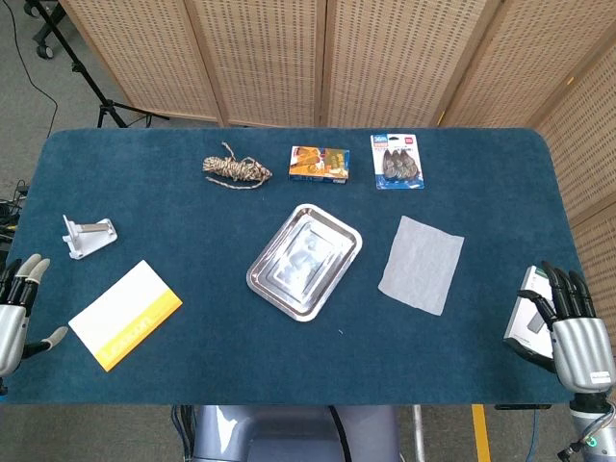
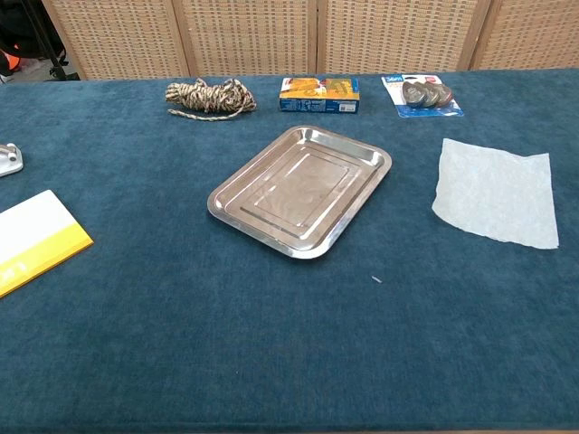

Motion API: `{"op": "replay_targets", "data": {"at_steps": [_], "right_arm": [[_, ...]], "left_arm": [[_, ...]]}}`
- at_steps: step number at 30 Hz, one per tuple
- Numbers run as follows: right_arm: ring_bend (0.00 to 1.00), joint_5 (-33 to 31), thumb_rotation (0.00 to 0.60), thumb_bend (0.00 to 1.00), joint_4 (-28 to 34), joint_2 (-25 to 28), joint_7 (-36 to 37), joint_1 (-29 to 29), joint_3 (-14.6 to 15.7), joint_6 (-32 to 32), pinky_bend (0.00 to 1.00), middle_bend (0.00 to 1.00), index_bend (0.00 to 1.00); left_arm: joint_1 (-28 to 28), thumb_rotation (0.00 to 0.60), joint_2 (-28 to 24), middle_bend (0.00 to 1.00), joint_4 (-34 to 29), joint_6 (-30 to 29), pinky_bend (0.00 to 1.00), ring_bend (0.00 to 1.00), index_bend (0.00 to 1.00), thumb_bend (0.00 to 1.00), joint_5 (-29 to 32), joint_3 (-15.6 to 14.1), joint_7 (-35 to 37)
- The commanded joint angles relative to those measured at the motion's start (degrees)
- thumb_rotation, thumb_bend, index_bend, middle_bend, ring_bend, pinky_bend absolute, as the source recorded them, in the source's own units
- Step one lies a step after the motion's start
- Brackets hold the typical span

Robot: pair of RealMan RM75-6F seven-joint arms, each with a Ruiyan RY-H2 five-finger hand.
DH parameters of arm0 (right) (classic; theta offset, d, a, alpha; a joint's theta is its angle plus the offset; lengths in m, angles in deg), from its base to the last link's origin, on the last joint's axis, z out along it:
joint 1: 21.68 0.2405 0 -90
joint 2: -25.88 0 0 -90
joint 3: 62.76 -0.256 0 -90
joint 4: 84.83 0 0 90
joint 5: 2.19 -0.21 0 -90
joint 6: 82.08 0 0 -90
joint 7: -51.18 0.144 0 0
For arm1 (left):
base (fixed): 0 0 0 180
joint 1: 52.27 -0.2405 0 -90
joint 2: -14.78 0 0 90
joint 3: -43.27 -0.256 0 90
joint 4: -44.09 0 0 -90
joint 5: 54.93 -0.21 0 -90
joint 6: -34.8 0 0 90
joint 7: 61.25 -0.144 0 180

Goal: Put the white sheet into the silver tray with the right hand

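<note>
At the near edge of the blue table (image 1: pixel 192 356), the right hand (image 1: pixel 568 332) and left hand (image 1: pixel 14 308) hover empty with fingers spread apart. Further in, the white sheet (image 1: pixel 422 264) lies flat just right of the silver tray (image 1: pixel 304 260), not touching it. Along the far side sit a rope bundle (image 1: pixel 235 170), a small box (image 1: pixel 320 164) and a blister pack (image 1: pixel 397 160).
</note>
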Motion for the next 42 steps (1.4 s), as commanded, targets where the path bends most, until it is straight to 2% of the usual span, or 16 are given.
{"op": "replay_targets", "data": {"at_steps": [1,10,14,19,22,26,30,35,42], "right_arm": [[0.0,0.3,0.6,0.03,-0.2,-0.1,0.1,0.1,0.1,0.1,0.0,0.0,0.29],[0.0,2.1,0.6,0.05,-2.1,-0.5,3.3,2.1,1.0,2.8,0.0,0.0,0.29],[0.0,4.8,0.6,0.1,-4.3,-0.2,7.2,7.3,1.3,9.1,0.0,0.0,0.29],[0.0,8.5,0.6,0.1,-4.1,1.6,9.7,16.1,0.3,18.0,0.0,0.0,0.29],[0.0,10.5,0.6,0.1,-4.5,1.7,8.8,20.4,-0.1,22.1,0.0,0.0,0.29],[0.0,11.9,0.6,0.12,-5.8,-0.2,6.0,25.7,-1.0,27.3,0.0,0.0,0.29],[0.0,11.1,0.6,0.18,-7.1,-2.7,4.2,29.5,-1.5,32.1,0.0,0.02,0.31],[0.0,12.0,0.6,0.22,-12.0,-6.5,1.7,33.0,-1.2,35.0,0.0,0.03,0.33],[0.0,9.1,0.6,0.34,-17.5,-12.4,-0.1,36.6,-1.2,40.0,0.0,0.03,0.33]], "left_arm": [[0.1,0.6,0.0,0.0,0.1,0.0,0.0,0.0,0.0,0.0,-0.3,-0.1,0.3],[0.1,0.6,0.6,0.0,0.6,-0.3,0.0,0.0,0.0,0.0,-0.6,0.0,0.2],[0.1,0.6,0.7,0.0,0.6,-0.8,0.0,0.0,0.0,0.0,-0.6,0.3,0.2],[0.3,0.6,0.7,0.0,0.5,-0.4,0.0,0.0,0.0,0.0,0.3,0.9,0.3],[0.4,0.6,0.9,0.0,0.8,-0.5,0.0,0.0,0.0,0.0,0.6,1.3,0.2],[0.8,0.6,1.4,0.0,2.0,0.5,0.0,0.0,0.0,0.0,1.9,1.8,0.7],[1.1,0.6,1.6,0.0,2.9,1.3,0.0,0.0,0.0,0.0,3.0,2.3,0.9],[1.4,0.6,1.9,0.0,3.7,2.2,0.0,0.0,0.0,0.0,4.1,2.6,0.9],[1.8,0.6,2.4,0.0,4.2,3.3,0.0,0.0,0.0,0.0,5.0,2.8,0.2]]}}
